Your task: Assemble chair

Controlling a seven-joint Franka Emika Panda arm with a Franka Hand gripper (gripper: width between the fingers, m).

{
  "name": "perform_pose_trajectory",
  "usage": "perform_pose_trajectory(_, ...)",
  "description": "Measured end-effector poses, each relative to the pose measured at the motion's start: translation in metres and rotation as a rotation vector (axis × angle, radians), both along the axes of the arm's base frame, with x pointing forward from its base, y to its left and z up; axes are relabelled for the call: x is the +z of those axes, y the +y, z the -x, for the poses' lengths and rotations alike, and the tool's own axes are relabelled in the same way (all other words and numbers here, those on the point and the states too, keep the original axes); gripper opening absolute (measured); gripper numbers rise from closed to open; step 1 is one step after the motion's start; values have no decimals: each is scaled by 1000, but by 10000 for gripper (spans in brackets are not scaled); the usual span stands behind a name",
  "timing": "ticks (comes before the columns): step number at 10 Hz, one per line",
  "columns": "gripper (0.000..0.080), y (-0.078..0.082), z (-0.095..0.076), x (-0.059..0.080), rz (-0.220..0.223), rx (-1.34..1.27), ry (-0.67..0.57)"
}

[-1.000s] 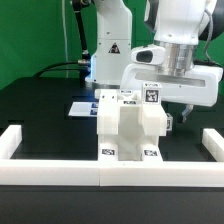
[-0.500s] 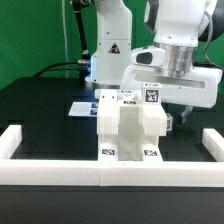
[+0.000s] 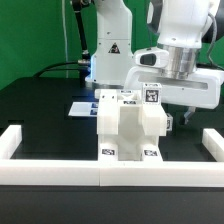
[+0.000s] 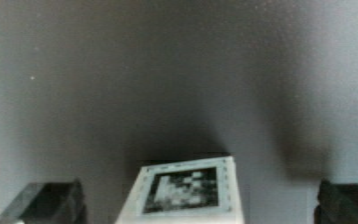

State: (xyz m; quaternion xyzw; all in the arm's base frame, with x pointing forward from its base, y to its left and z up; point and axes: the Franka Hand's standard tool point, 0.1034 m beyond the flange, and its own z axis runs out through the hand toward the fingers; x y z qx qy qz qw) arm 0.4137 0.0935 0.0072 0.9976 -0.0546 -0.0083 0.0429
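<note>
standing at centre of the exterior view: chair (image 3: 132,125), chunky white blocks with small black-and-white tags, on the black bench (image 3: 40,105), against the white front rail (image 3: 60,170). gripper (image 3: 183,118) at right of frame, just beside the chair, jaws wide, holding nothing. marker board (image 3: 80,109) behind, left of centre. wrist view: blurred tag (image 4: 179,187) between dark fingers (image 4: 48,200).

Blurred tagged chair part (image 4: 185,187) between fingertips (image 4: 51,201)

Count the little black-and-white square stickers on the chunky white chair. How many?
About 6 show on the chunky white plastic chair: two at its front bottom, three up top, one on the right side. More may hide on other sides.
</note>
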Motion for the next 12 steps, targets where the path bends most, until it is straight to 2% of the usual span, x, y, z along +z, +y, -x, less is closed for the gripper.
perform_pose_trajectory(1, 648, 0, 0, -1, 1, 0, 1)
perform_pose_trajectory(4, 285, 0, 1, -1, 1, 1, 1)
perform_pose_trajectory(9, 285, 0, 0, 0, 0, -1, 0)
perform_pose_trajectory(10, 285, 1, -1, 5, -7, -4, 0)
perform_pose_trajectory(12, 285, 7, 2, 24, -40, -12, 9)
